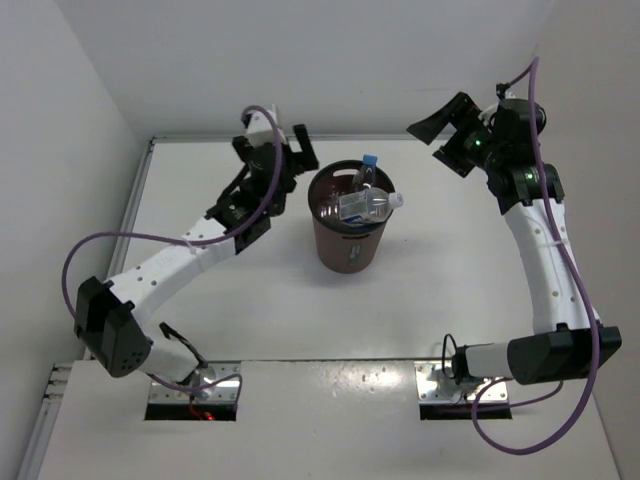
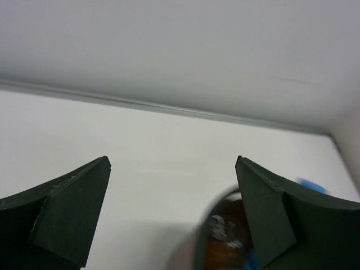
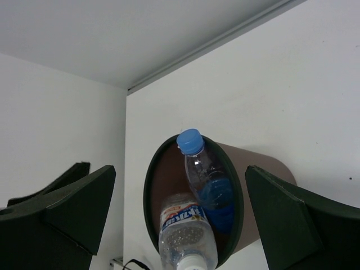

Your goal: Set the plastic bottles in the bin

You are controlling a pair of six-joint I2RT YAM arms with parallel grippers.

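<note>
The dark brown bin [image 1: 346, 243] stands in the middle of the table. Inside it a clear bottle with a blue cap [image 1: 366, 172] leans upright, and a clear bottle with a white-blue label [image 1: 368, 207] lies across the rim. The right wrist view shows both, the blue-capped bottle [image 3: 205, 180] and the white-blue labelled bottle [image 3: 185, 233], inside the bin [image 3: 154, 185]. My left gripper [image 1: 289, 152] hovers open just left of the bin's rim [image 2: 222, 236], with nothing between its fingers. My right gripper [image 1: 447, 135] is open and empty, raised to the right of the bin.
White walls close in the table on the left, back and right. The table's back edge [image 2: 169, 107] runs close behind the left gripper. Both arm bases sit on metal plates [image 1: 195, 395] at the near edge.
</note>
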